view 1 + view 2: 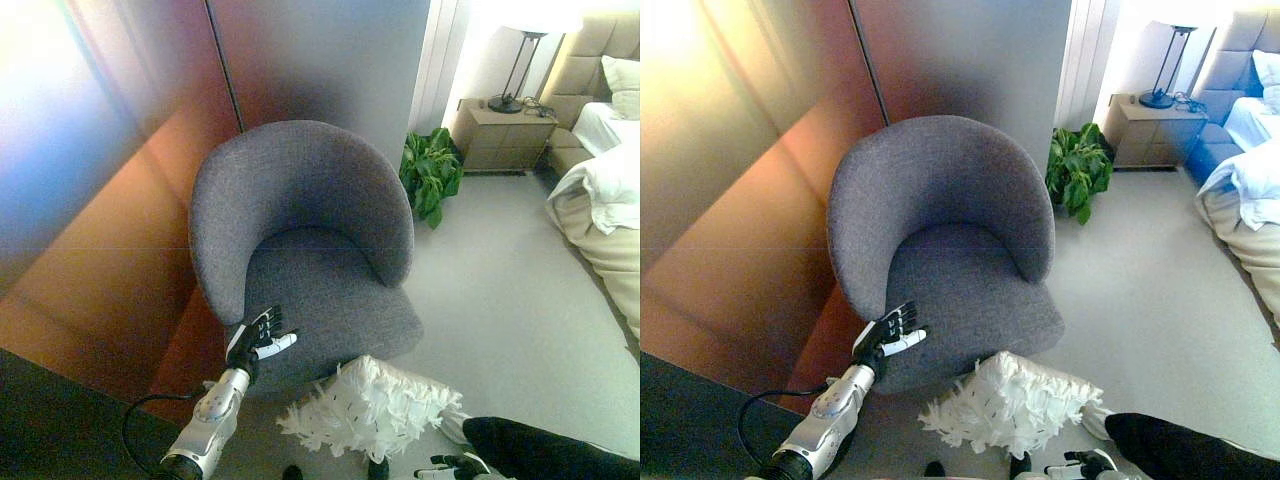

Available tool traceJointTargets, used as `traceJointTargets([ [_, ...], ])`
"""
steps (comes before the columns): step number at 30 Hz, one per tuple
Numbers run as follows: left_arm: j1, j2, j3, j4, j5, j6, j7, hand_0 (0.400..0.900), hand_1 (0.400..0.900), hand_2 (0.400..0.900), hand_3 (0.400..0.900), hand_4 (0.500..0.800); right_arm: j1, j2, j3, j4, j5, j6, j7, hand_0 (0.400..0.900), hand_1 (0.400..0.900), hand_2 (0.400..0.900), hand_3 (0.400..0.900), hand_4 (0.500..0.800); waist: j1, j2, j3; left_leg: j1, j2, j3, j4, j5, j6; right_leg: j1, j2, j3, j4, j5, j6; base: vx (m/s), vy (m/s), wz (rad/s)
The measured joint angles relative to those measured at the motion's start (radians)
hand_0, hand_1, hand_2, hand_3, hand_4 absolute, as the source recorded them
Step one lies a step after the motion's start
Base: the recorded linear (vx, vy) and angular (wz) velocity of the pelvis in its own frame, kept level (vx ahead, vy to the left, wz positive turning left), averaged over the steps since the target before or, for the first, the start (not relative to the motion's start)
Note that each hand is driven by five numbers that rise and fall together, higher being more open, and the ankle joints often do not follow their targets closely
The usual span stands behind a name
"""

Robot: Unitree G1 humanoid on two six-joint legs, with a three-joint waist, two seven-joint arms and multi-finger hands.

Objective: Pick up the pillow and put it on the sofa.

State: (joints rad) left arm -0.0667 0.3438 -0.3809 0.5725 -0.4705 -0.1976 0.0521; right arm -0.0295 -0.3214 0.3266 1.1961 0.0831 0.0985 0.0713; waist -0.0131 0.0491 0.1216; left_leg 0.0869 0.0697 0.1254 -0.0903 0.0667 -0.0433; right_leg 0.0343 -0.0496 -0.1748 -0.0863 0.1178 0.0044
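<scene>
Pillow: one, on floor touching one sofa.

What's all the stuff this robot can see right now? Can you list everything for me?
Pillow: one, white and feathery, on the floor in front of the chair.
Armchair: one, grey, round-backed, centre, seat empty.
Potted plant: one, green, right of the chair by the wall.
Nightstand: one, beige, far right.
Lamp: one, dark stem, on the nightstand.
Bed: one, white bedding, right edge.
Left hand: dark with white tips, fingers spread, over the chair's front edge.
Right hand: bottom edge near the pillow, mostly cut off.
</scene>
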Motion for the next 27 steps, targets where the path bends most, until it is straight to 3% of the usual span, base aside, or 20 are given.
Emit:
traceJointTargets([
  [9,0.0,0.001,0.0,-0.002,-0.005,0.001,-0.002,0.9,0.9,0.9,0.9,0.8,0.0,0.0,0.0,0.0,0.0,0.0,0.0,0.9,0.9,0.9,0.9,0.8,0.001,0.0,0.0,0.0,0.0,0.0,0.0,0.0,0.0,0.0,0.0,0.0,0.0,0.0,0.0,0.0,0.0,0.0],
  [15,0.0,0.023,-0.01,-0.002,0.064,0.001,0.005,0.9,0.9,0.9,0.9,0.8,0.0,0.0,0.0,0.0,0.0,-0.001,0.0,0.9,0.9,0.9,0.9,0.8,-0.004,0.0,0.0,-0.003,0.0,0.001,0.0,0.0,0.0,-0.003,0.0,0.001,0.0,0.0,0.0,0.0,0.007,-0.02],
  [27,0.0,0.037,-0.098,0.005,0.086,0.021,-0.044,0.9,0.9,0.9,0.9,0.8,-0.009,-0.012,0.0,-0.001,-0.002,-0.006,0.001,0.9,0.9,0.9,0.9,0.8,-0.011,0.017,0.011,-0.027,0.0,0.015,0.009,-0.001,0.0,-0.035,0.001,0.015,0.001,0.001,0.0,-0.01,0.004,-0.05],
])
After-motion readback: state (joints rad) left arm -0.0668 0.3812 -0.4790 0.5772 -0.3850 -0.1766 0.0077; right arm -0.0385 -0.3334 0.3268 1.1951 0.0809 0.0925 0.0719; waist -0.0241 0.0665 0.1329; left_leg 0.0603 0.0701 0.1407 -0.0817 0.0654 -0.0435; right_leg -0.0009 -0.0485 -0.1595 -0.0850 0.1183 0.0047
